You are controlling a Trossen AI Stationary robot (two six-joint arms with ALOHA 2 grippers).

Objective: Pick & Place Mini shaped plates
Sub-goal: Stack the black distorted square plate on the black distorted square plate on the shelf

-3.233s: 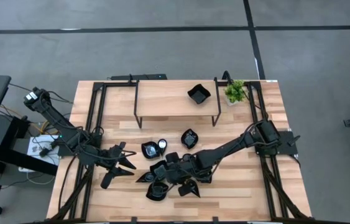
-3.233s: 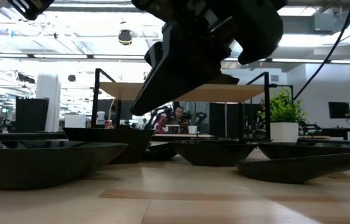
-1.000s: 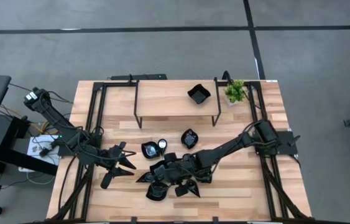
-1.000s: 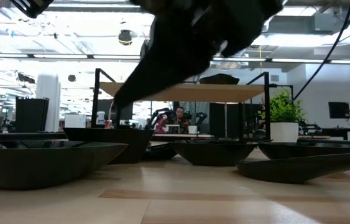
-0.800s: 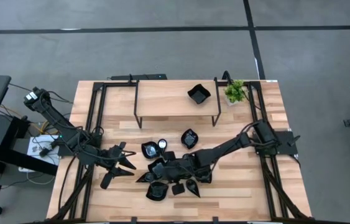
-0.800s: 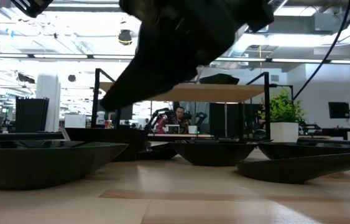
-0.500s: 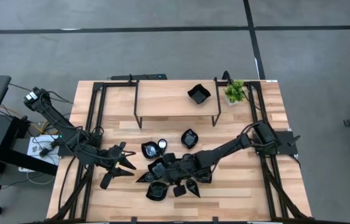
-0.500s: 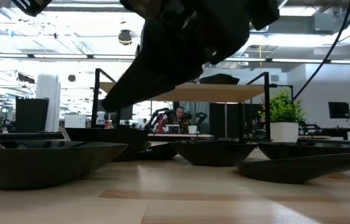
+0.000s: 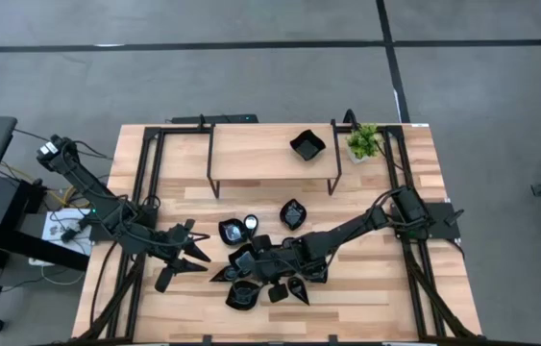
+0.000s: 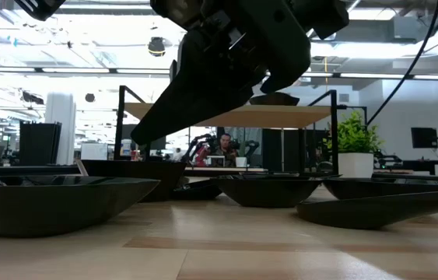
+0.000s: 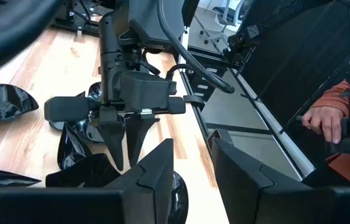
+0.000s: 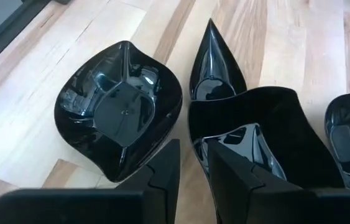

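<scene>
Several glossy black mini shaped plates lie clustered on the wooden table, in the middle near its front edge. One more plate rests on the raised shelf at the back. My right gripper reaches into the cluster and is part open over one deep plate. Beside that plate lie a wavy square plate and a teardrop plate, both flat on the wood. My left gripper waits to the left of the cluster, open, with nothing between its fingers. My right gripper is not pinching the deep plate's side wall. The fingers slant down from the table's right side. The plate overlaps the teardrop plate behind it.
A small green potted plant stands at the back right, beside the shelf's leg. Black frame rails run along both table sides. A person's hand and orange sleeve show beyond the table. Bare wood lies at the front left and far right.
My right gripper was blurred in the low view a second ago. It now stands still over the cluster with nothing held.
</scene>
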